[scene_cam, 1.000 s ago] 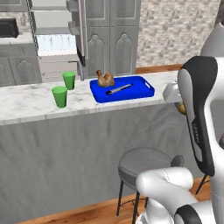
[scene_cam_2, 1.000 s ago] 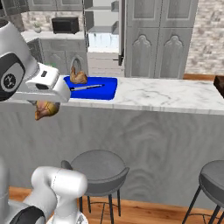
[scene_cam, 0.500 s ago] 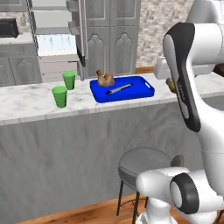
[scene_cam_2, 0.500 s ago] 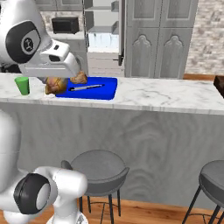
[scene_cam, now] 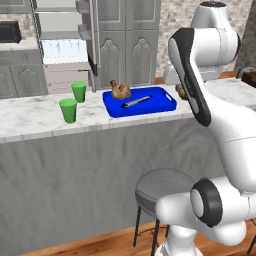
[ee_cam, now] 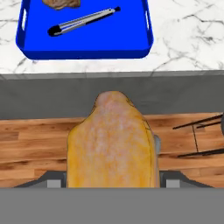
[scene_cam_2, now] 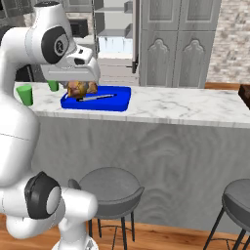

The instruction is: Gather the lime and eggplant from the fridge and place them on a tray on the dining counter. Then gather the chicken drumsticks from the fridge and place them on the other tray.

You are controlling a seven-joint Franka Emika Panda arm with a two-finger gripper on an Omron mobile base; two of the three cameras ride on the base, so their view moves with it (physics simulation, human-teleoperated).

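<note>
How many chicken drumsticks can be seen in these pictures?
2. One golden-brown chicken drumstick is held in the gripper. The other drumstick lies at the far left corner of the blue plastic tray on the marble counter. Others may be hidden.

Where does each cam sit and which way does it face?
Left base view: behind the arm to its left, facing the marble counter, blue tray and green cups; the white arm rises at right.
Right base view: behind to its right, same counter; the arm rises at left.
Hand view: on the hand, looking down the tool shut on a chicken drumstick.
All three share the blue tray with tongs and another drumstick.
</note>
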